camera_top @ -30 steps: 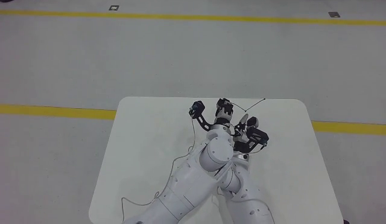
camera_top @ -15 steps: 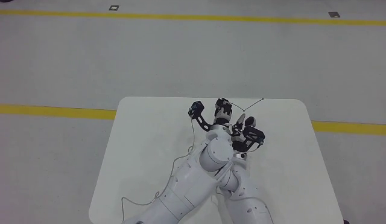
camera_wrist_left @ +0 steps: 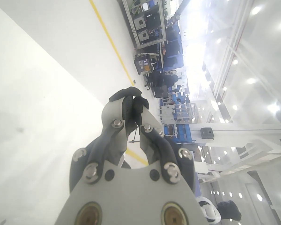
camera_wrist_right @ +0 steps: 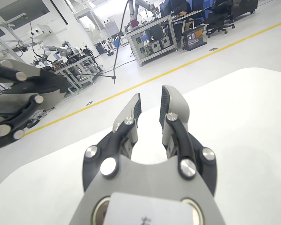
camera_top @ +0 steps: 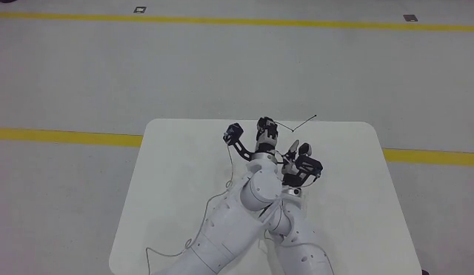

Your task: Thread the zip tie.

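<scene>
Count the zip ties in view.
1. The zip tie is pinched in the left gripper, fingers shut on it, held over the table's far edge. The right gripper is open and empty. None elsewhere in view.

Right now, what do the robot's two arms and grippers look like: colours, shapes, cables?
The left arm and right arm are smooth, rounded white shells. The left gripper and right gripper each have a grey metal base plate, black linkages with silver rivets, and two tapered grey fingers with black ribbed pads. A thin pale cable trails beside the left arm.
</scene>
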`<state>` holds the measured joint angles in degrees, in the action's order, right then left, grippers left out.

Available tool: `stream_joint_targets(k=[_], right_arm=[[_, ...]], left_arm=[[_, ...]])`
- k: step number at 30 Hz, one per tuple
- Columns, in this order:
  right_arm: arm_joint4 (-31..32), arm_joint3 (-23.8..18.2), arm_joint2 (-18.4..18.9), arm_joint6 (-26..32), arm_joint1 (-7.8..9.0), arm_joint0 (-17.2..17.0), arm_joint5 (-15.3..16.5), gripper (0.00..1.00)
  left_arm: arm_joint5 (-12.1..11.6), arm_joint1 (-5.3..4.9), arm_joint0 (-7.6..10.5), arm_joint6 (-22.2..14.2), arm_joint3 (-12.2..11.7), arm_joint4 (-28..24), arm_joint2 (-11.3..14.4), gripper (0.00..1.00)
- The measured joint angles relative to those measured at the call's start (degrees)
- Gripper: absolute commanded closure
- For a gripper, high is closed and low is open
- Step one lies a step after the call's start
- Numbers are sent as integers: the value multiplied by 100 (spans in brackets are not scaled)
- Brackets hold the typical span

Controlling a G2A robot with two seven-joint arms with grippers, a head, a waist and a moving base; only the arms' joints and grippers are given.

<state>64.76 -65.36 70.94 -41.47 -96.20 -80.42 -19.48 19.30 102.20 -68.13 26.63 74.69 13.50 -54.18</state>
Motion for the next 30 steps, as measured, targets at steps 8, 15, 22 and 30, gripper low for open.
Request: stream_joint_targets(k=[8,15,22,30], right_arm=[[33,62,21,42,-27,42,0,83],[6,35,40,54,-30,37,5,82],[85,149,5,93,-32,79,22,82],[68,299,-20,85,-49,178,9,82]], left_arm=[[19,15,82,-8,-306,255,76,100],[18,40,116,87,-419,388,22,100],[18,37,76,-175,-316,390,28,100],[18,19,34,-355,-248,412,11,100]])
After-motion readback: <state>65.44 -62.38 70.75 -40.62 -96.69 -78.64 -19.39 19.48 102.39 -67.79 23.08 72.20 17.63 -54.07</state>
